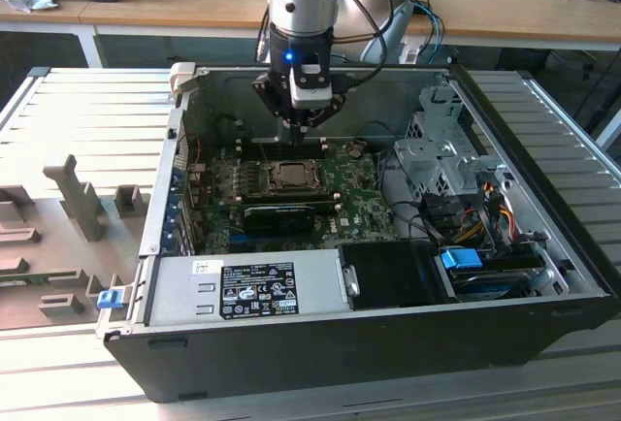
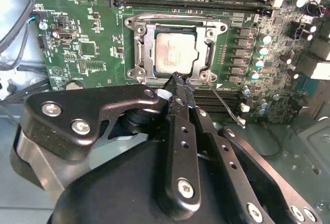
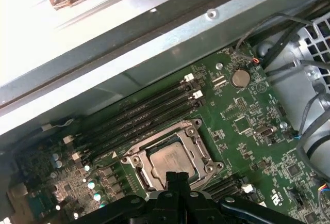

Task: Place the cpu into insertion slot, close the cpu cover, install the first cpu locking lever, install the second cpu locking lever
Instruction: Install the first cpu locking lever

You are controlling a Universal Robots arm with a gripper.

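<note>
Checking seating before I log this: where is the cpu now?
In both wrist views the cpu lies on the green motherboard, framed by the cpu cover, right beside the gripper.

cpu (image 2: 176,53) is seated flat in the motherboard socket, pale silver-grey top up. cpu cover (image 2: 146,46), a silvery windowed frame, is laid flat around it.

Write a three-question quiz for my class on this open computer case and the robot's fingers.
1. True or false: the chip lies in its socket.
2. The fingers have their tips: A at the socket's edge, B on the chip's middle, C far from the socket.
3. Missing word: the cover lies ___ around the chip (flat or upright).
Key: 1 true; 2 A; 3 flat.
</note>
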